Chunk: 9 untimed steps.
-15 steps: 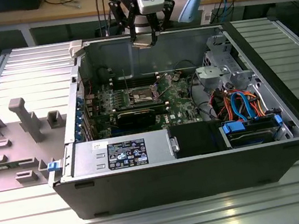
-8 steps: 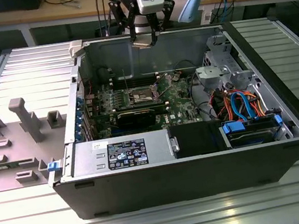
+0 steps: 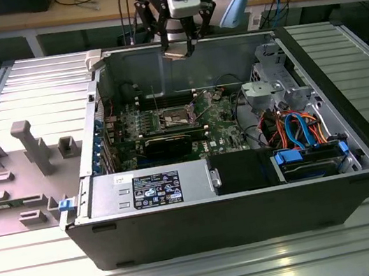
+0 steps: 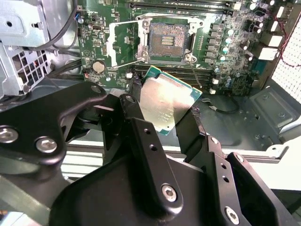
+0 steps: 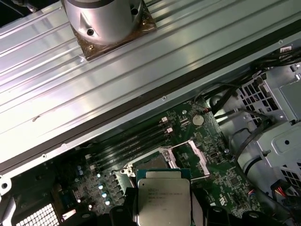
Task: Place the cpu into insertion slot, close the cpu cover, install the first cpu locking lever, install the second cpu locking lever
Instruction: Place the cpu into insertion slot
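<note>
Cpu [image 4: 171, 106] is pinched by two opposite edges between the gripper's [image 4: 164, 100] dark fingers [image 4: 130, 107], its silver top facing up toward the wrist. In the exterior view the gripper [image 3: 179, 48] hangs high over the far wall of the case [image 3: 252, 204], well above the board [image 3: 222, 128] and apart from it.

Below the chip, the slot [image 4: 167, 40] lies bare, its dark centre open. The cover [image 4: 117, 49] is swung back to one side, so nothing lies across the opening. Memory slots [image 5: 134, 141] run just beside the slot, between it and the case wall.

In both wrist views the chip's edges look turned a little against the slot's edges, so the carry seems to be in an early stretch, with the seating not yet done.

Doing this step well probably depends on three things:
- Square the chip to the slot while it is high.
- Hold it level.
- Lower it straight down without sliding it sideways, since the slot's contacts look fine and easily bent.

The grip on the thin edges looks narrow, so slow travel is likely the safest way to keep the chip from slipping, and it should pass clear of the raised cover.
</note>
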Tool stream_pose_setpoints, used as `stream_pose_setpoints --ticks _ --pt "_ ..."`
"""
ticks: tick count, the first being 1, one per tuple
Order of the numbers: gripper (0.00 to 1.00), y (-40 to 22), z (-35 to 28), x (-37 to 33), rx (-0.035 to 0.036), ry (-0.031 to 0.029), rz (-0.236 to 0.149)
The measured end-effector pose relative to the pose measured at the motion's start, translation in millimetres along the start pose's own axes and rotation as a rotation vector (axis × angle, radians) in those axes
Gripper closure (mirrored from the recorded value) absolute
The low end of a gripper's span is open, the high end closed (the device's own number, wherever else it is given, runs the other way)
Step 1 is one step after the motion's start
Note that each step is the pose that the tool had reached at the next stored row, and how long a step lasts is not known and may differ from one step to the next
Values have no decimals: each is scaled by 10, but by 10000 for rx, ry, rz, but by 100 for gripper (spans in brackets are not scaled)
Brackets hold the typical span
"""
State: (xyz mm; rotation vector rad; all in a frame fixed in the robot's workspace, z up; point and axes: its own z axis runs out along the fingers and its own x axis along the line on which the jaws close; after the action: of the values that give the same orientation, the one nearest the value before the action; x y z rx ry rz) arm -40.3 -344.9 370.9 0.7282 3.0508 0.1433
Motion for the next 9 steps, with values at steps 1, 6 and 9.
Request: stream_pose_setpoints --ticks 1,6,9 --pt "46 0 0 0 -1 -9 99" --pt "46 0 4 0 -13 -46 511" --pt "46 0 4 0 -15 -65 723"
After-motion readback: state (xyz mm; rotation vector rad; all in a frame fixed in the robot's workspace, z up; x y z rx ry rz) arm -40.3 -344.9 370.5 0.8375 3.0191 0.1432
